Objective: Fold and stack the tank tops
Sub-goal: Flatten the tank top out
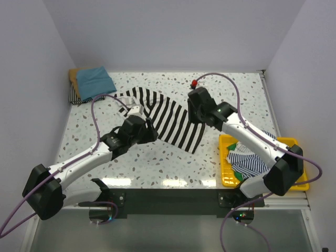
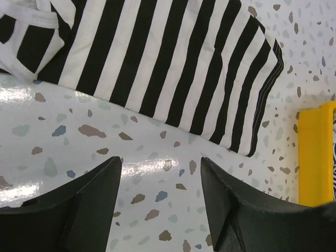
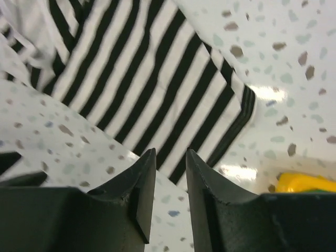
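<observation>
One black-and-white striped tank top (image 1: 170, 119) lies spread flat in the middle of the table, straps toward the far left. My left gripper (image 1: 137, 112) hovers at its left side. In the left wrist view the left gripper (image 2: 160, 176) is open over bare table, with the striped cloth (image 2: 168, 63) just beyond the fingertips. My right gripper (image 1: 195, 109) hangs over the shirt's right edge. In the right wrist view the right gripper (image 3: 170, 155) shows a narrow gap with nothing in it, above the hem (image 3: 173, 100). A teal-blue tank top (image 1: 95, 81) tops a folded stack at the far left.
The yellow tray (image 1: 224, 157) stands at the near right and holds more striped tops (image 1: 248, 161). It also shows in the left wrist view as the tray (image 2: 316, 157). Tan cloth (image 1: 73, 76) and striped cloth (image 1: 76, 96) stick out under the teal top. A red knob (image 1: 194, 83) sits on my right gripper.
</observation>
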`<state>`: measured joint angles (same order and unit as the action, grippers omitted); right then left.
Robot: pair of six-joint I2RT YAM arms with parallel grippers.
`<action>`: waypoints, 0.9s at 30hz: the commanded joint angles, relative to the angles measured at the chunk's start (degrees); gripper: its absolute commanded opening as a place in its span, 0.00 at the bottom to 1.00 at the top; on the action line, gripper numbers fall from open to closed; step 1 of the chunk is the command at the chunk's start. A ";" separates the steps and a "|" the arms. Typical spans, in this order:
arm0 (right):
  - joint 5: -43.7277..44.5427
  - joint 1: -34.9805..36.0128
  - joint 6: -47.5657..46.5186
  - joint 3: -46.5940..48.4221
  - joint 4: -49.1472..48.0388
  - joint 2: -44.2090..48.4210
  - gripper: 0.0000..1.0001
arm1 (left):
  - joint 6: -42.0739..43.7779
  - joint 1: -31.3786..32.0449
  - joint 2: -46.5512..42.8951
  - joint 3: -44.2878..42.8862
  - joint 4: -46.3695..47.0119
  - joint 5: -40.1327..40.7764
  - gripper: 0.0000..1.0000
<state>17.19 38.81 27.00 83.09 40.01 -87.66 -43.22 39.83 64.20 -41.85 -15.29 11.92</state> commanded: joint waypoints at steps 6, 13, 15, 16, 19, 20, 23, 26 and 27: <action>6.45 7.15 2.70 -22.43 1.57 2.93 0.31 | -2.13 -4.41 5.23 -2.36 10.45 -8.04 0.66; 9.43 12.16 0.78 -22.80 -0.11 -3.82 0.43 | -0.90 -7.05 6.11 -2.19 11.07 -11.66 0.66; 10.32 13.31 -0.37 -20.69 -0.11 -5.59 0.44 | -0.81 -7.40 5.84 -1.75 11.25 -11.57 0.66; 10.58 13.92 -1.68 -19.99 -0.11 -7.68 0.44 | -0.72 -7.75 5.67 -1.49 11.33 -12.88 0.66; 11.19 14.10 -3.62 -17.97 0.77 -11.47 0.44 | -0.64 -8.28 5.23 -1.05 11.16 -13.77 0.66; 11.46 14.10 -3.97 -17.18 0.95 -12.44 0.44 | -0.55 -8.37 4.97 -0.78 11.25 -13.77 0.66; 10.68 13.93 -5.91 -16.82 0.51 -14.55 0.45 | -0.11 -8.89 4.53 -0.52 11.16 -14.29 0.66; 10.67 14.02 -6.79 -16.73 0.25 -16.31 0.43 | 0.24 -9.25 4.53 -0.52 11.16 -14.82 0.66; 10.32 13.84 -7.05 -16.91 -0.36 -16.58 0.42 | 0.33 -9.34 4.44 -0.52 11.07 -14.91 0.66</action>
<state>26.20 52.86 22.22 64.49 40.66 -103.31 -43.94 31.14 70.30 -41.91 -6.87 -1.50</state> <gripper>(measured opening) 0.433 0.663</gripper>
